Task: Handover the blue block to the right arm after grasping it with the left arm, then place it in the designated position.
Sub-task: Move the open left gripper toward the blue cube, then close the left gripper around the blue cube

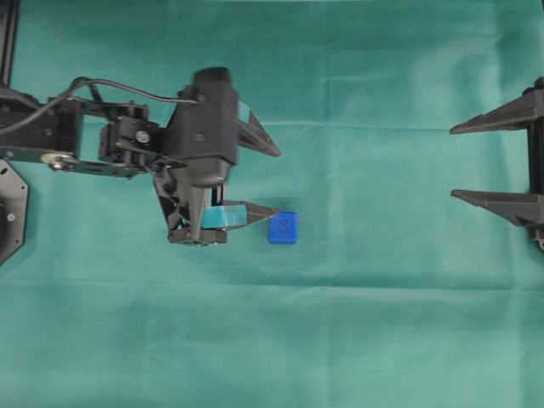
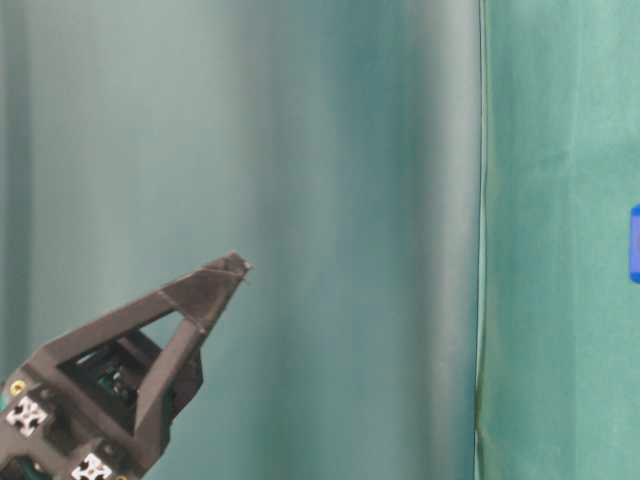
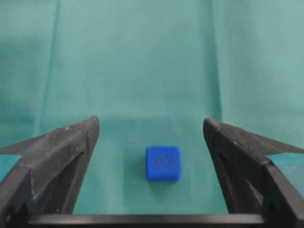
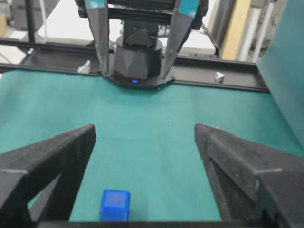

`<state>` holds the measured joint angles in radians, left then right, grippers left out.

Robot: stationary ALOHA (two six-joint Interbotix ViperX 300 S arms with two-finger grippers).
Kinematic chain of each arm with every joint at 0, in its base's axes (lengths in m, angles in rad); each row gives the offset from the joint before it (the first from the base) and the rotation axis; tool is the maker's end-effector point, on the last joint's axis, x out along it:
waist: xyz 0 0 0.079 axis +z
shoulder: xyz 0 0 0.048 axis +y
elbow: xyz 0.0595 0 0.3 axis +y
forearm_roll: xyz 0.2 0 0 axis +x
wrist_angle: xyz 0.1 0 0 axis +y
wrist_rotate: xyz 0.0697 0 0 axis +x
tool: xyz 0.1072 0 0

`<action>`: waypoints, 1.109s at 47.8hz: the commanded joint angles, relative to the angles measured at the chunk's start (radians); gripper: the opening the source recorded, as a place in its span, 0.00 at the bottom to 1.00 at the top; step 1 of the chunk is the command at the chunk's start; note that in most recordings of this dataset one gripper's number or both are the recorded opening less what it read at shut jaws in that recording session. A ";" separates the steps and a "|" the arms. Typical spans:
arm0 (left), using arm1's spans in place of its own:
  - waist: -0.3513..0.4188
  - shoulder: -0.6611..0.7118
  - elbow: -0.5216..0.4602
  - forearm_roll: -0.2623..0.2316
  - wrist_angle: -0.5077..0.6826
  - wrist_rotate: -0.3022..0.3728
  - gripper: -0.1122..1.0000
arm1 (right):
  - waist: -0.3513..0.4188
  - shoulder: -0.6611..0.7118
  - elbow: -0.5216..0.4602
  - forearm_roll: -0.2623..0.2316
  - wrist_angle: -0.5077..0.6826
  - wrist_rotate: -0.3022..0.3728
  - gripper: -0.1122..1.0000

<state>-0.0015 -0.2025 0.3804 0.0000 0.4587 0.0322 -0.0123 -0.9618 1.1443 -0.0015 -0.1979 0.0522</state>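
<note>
Teal-taped fingers of the left pincer [image 3: 151,137] stand wide apart, pointing down at the table [image 3: 142,57] with nothing between them but cloth. Just past their tips the blue block [image 3: 163,163] lies flat on the green cover, untouched. Well beyond it the right pincer [image 1: 497,161] also gapes empty.

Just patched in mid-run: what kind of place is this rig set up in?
Probably a lab or workshop test bench. A green cloth covers the table, two black arms face each other over one blue block, and the right wrist view shows metal framing and shelving behind.
</note>
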 commanded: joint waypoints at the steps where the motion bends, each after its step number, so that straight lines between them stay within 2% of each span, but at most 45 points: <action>1: 0.003 0.006 -0.066 0.002 0.077 0.000 0.99 | -0.002 0.009 -0.028 -0.002 -0.003 0.002 0.94; 9: 0.000 0.029 -0.110 0.005 0.153 0.002 0.99 | -0.002 0.011 -0.028 -0.002 0.003 0.002 0.94; 53: -0.002 0.031 -0.110 0.005 0.152 0.000 0.99 | -0.002 0.021 -0.029 0.000 0.003 0.002 0.94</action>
<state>-0.0015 -0.1626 0.2961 0.0031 0.6136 0.0322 -0.0123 -0.9480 1.1443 -0.0015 -0.1917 0.0506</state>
